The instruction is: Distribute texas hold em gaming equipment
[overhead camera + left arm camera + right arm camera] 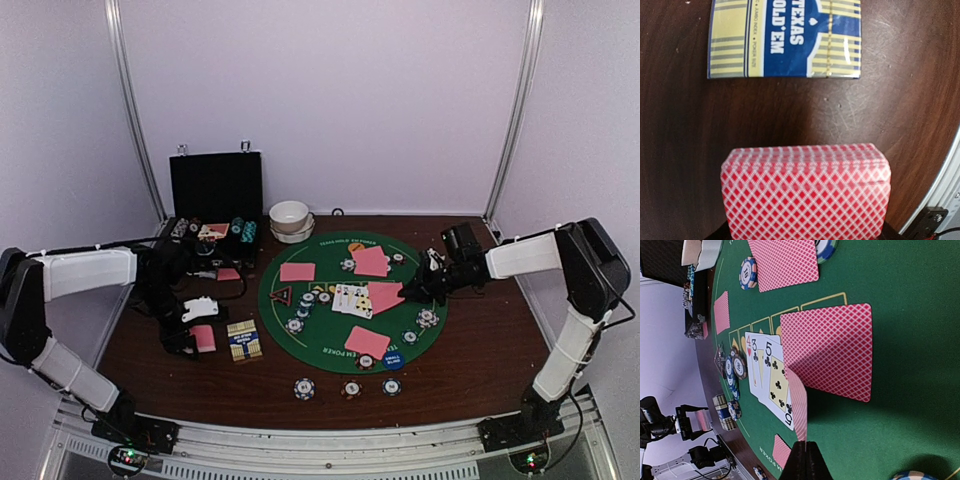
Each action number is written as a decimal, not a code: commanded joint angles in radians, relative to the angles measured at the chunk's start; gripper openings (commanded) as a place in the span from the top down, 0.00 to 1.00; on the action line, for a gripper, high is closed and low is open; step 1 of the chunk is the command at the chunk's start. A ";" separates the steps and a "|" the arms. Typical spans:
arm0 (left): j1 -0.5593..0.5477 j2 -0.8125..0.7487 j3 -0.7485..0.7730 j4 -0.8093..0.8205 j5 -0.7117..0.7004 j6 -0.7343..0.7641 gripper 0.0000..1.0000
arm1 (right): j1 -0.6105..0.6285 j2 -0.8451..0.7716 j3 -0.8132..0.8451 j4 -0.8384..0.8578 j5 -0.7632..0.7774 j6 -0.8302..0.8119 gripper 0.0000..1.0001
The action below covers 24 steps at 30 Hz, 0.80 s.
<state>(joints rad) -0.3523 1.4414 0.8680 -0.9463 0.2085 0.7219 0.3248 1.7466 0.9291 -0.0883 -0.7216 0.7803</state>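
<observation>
My left gripper (198, 338) is shut on a thick deck of red-backed playing cards (805, 192), held just above the wood beside the Texas Hold'em card box (785, 37); its fingers are mostly hidden under the deck. My right gripper (806, 456) is shut on one bent face-down card (799, 407) over the green mat (330, 340), next to a flat face-down card (827, 350) and three face-up cards (767, 375). Face-down pairs (371, 262) lie around the mat. Striped chips (304, 388) and a red triangle token (281, 296) show too.
An open black case (215, 190) holding chips stands at the back left, with stacked white bowls (291, 220) beside it. Three chip piles sit near the front edge, the right one (391, 386) below a blue disc (393, 360). Metal frame posts (135, 110) flank the table.
</observation>
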 commanded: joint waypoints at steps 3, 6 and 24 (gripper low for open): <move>0.006 0.061 -0.023 0.128 -0.020 0.030 1.00 | -0.005 0.006 0.011 -0.066 0.063 -0.072 1.00; 0.006 0.086 -0.028 0.170 -0.021 0.028 1.00 | -0.004 0.009 0.010 -0.092 0.079 -0.089 0.92; -0.030 0.158 -0.048 0.231 -0.023 -0.003 0.24 | -0.003 -0.114 0.087 -0.237 0.136 -0.125 0.53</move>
<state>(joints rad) -0.3721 1.5776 0.8398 -0.7532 0.1818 0.7311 0.3248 1.6920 0.9680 -0.2737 -0.6186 0.6758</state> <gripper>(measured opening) 0.667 0.457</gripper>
